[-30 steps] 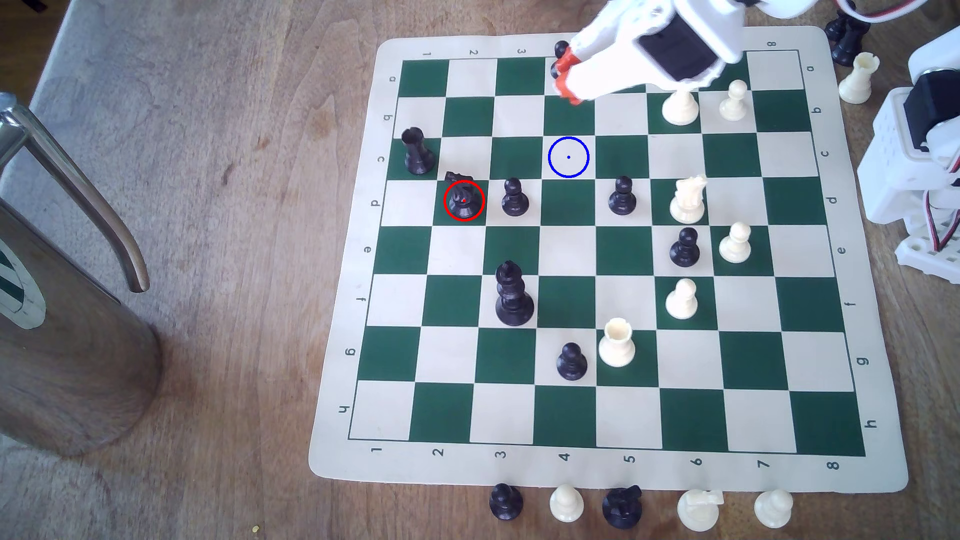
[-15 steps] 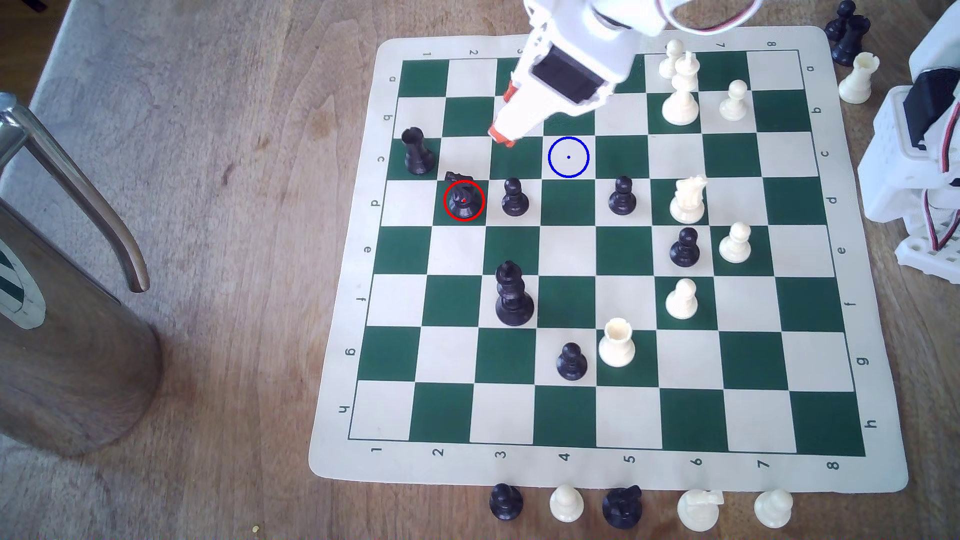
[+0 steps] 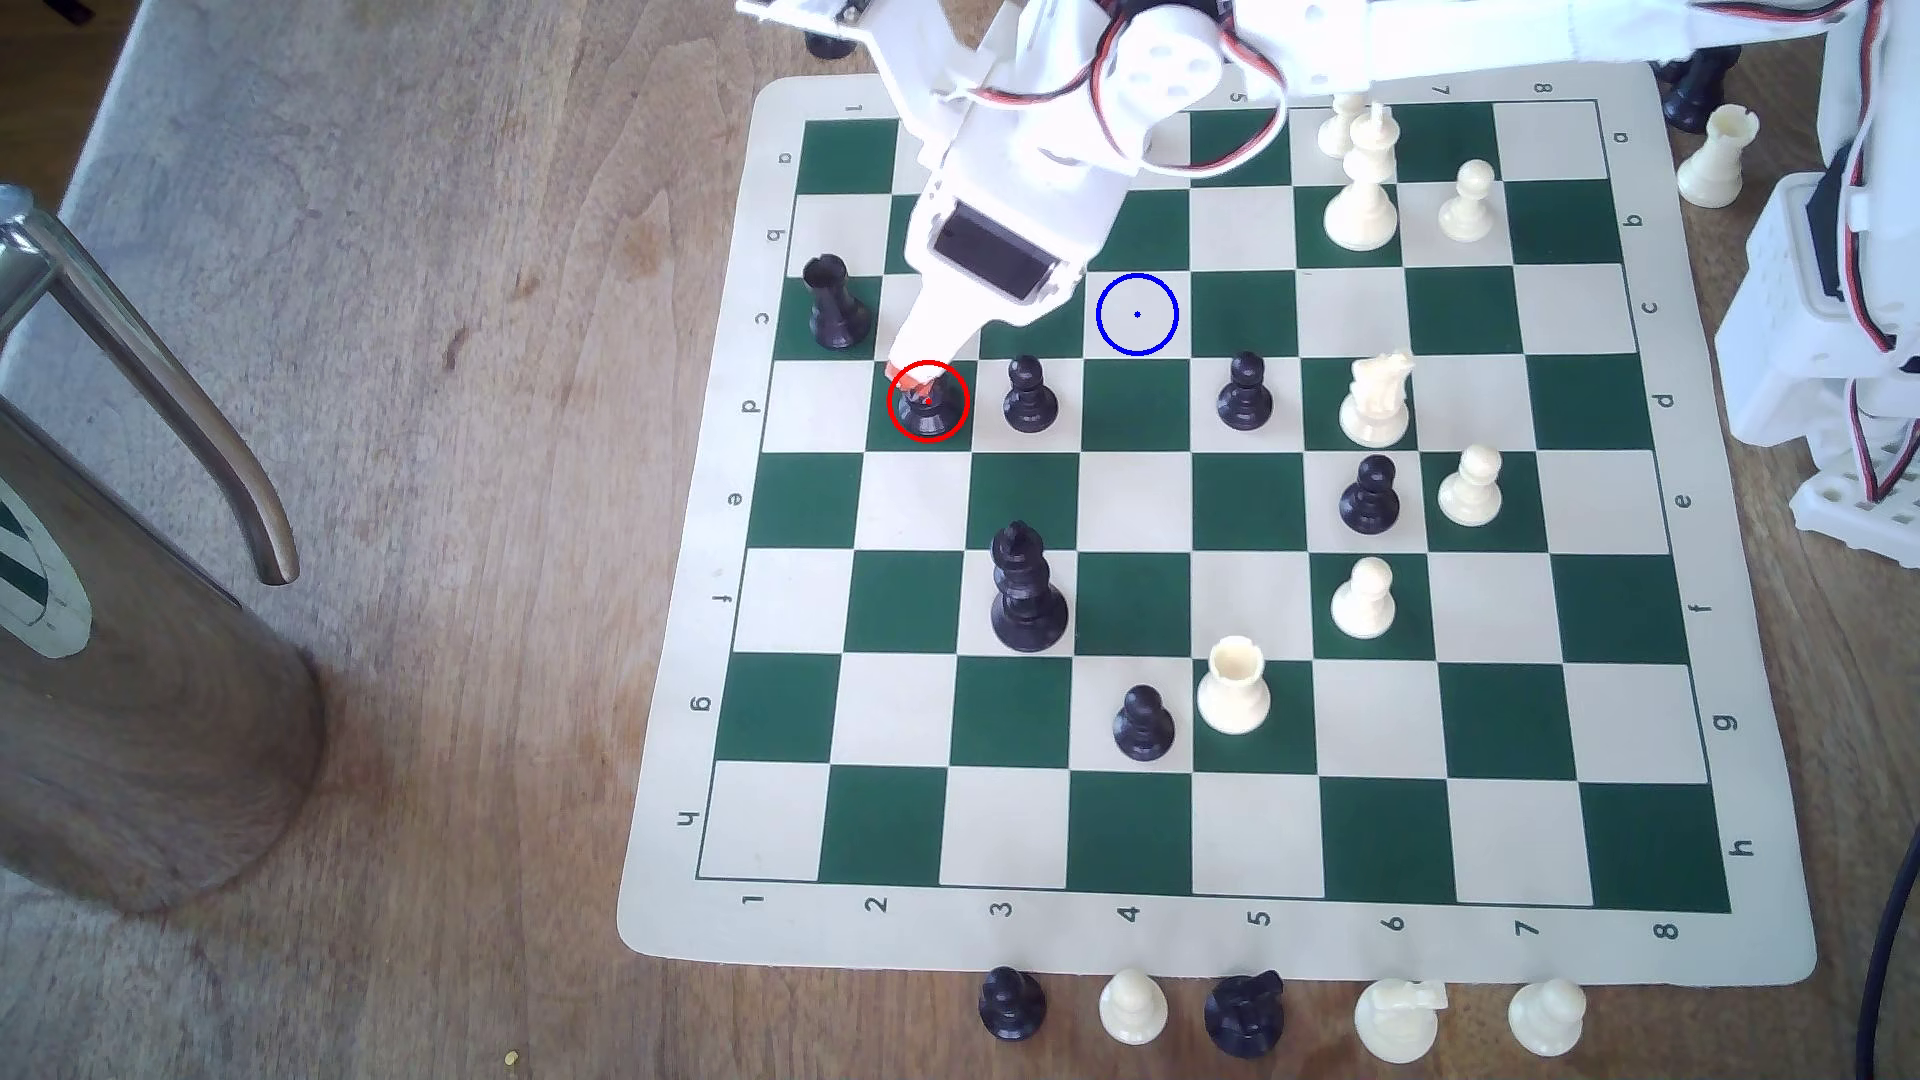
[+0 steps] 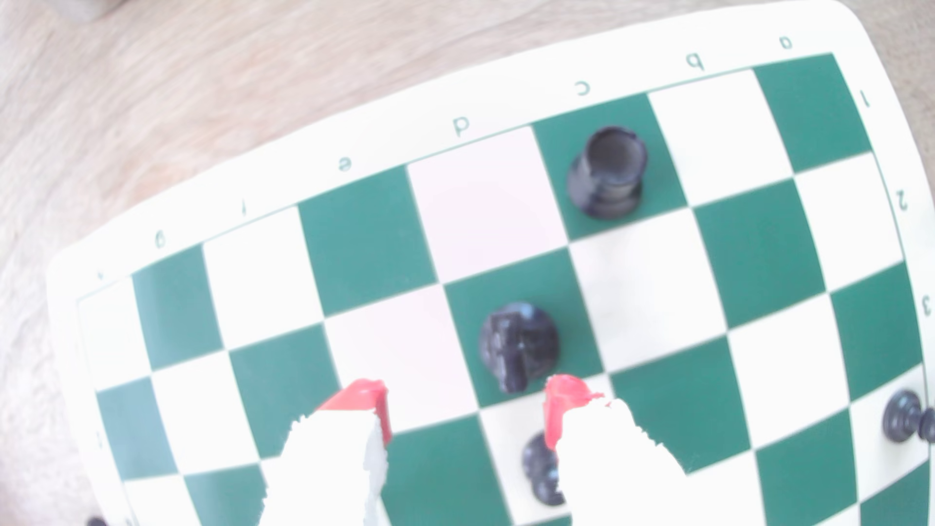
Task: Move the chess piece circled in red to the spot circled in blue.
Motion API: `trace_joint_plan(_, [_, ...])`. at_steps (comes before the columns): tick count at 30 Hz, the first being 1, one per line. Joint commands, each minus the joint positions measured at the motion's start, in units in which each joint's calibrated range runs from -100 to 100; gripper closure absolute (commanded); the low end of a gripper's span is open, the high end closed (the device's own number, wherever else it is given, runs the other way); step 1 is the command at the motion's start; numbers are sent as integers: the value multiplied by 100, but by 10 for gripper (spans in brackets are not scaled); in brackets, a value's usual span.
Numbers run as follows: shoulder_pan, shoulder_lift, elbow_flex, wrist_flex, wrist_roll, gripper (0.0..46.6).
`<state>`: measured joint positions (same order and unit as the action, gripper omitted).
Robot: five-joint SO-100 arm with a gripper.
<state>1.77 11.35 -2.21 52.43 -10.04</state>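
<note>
The black knight (image 3: 928, 407) stands on a green square inside the red ring, in the board's second column. My gripper (image 3: 911, 381) hangs right over it, its red tips covering the horse head in the exterior view. Seen from the wrist, the gripper (image 4: 465, 402) is open with nothing between its red fingertips (image 4: 365, 399). There the knight (image 4: 518, 346) stands just beyond the tips, closer to one finger than the other. The blue ring with its dot (image 3: 1137, 314) marks a cream square two columns toward the exterior view's right and one row farther back.
A black pawn (image 3: 1029, 395) stands one square to the knight's right in the exterior view, and a black rook (image 3: 834, 303) sits behind and to its left. A black king (image 3: 1027, 592) stands nearer the front. A metal jug (image 3: 125, 644) is off the board at left.
The arm has swung from the board's far edge toward the exterior view's left and come down, so the gripper tips now sit over the knight.
</note>
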Motion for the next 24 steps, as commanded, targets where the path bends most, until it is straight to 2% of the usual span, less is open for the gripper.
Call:
trace_joint_plan(1, [93,104,-731,-116,-15,297])
trace_joint_plan(9, [171,664,-1220,-157,-5,294])
trace_joint_plan(24, [101,1021,-1256,-288,-20,306])
